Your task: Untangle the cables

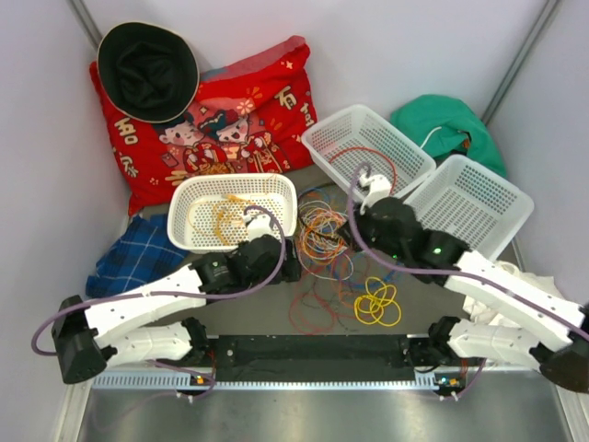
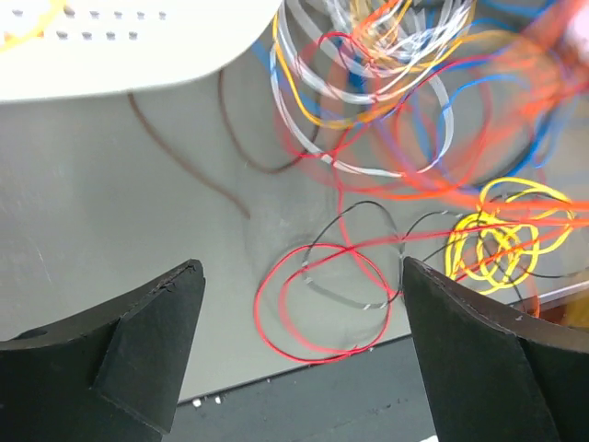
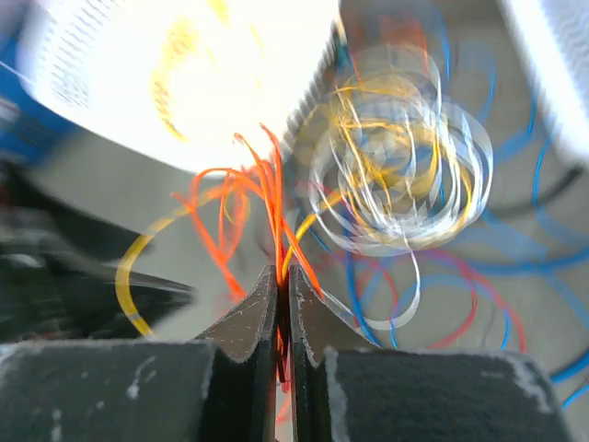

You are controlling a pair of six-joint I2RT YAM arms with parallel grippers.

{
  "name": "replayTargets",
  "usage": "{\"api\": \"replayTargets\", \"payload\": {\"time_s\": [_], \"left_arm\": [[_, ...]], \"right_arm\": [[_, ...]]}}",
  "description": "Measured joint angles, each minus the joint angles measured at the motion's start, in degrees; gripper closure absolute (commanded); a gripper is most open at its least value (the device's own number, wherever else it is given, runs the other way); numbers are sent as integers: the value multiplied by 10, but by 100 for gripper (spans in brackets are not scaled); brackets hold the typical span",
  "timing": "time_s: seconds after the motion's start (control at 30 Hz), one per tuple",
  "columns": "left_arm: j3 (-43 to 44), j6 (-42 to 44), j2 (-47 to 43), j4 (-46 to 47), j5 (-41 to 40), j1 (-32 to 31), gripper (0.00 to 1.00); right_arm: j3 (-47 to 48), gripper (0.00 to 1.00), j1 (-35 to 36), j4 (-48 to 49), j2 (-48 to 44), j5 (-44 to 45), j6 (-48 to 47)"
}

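Note:
The cables (image 1: pixel 322 235) lie in a tangled pile of orange, blue, white and yellow loops at the table's middle. A yellow coil (image 1: pixel 377 304) and red loops (image 1: pixel 313 313) sit nearer the front. My right gripper (image 3: pixel 283 276) is shut on a few orange cable strands (image 3: pixel 271 184) that rise from between its jaws, with the white and yellow coils (image 3: pixel 405 175) just beyond. My left gripper (image 2: pixel 302 267) hangs wide open and holds nothing, above a red loop (image 2: pixel 257 302), with the yellow coil (image 2: pixel 502 241) off to its right.
A white basket (image 1: pixel 235 180) with yellow and orange wires stands left of the pile. Two more white baskets (image 1: pixel 317 138) (image 1: pixel 515 198) stand at the right, the farther one holding a red wire. A red cushion (image 1: pixel 230 120), black hat (image 1: pixel 147 69), green cloth (image 1: pixel 451 124) and blue plaid cloth (image 1: pixel 133 253) lie around.

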Motion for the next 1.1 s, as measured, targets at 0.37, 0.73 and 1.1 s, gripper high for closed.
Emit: {"api": "replayTargets", "payload": {"time_s": [0.37, 0.73, 1.1], "left_arm": [[2, 129, -93, 160, 10, 0, 7], [-73, 202, -78, 453, 194, -1, 10], [-69, 205, 4, 556, 254, -30, 15]], "right_arm": [[127, 100, 0, -117, -89, -1, -21], [166, 100, 0, -187, -96, -26, 13], [174, 100, 0, -187, -108, -73, 65]]}}
